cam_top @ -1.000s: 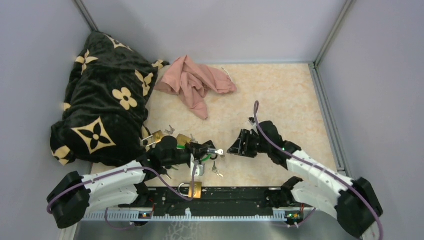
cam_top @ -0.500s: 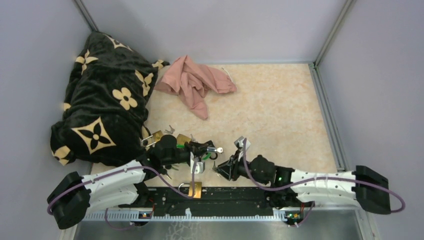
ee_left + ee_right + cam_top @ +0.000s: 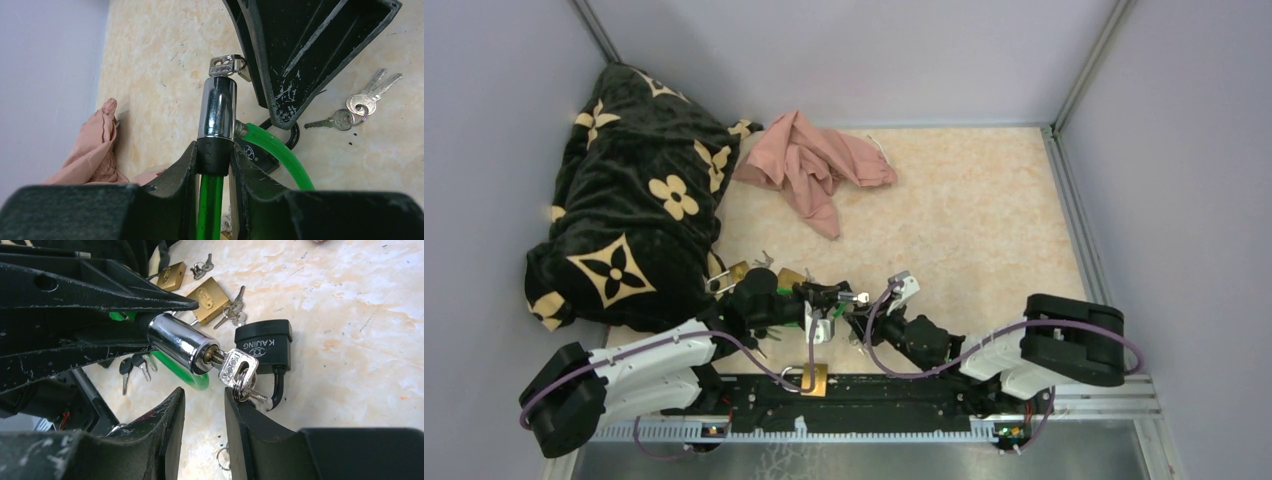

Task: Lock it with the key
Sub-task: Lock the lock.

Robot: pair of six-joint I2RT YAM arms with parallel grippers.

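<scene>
Right wrist: key (image 3: 239, 369) in cable lock (image 3: 182, 347); left end effector (image 3: 214, 150) clamps it.

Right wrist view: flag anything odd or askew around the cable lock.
The key in the chrome cylinder of the cable lock, which the left pincer clamps, sits askew of the right pincer: its head lies over one finger, not in the open gap. Padlocks and spare keys lie scattered behind.
</scene>
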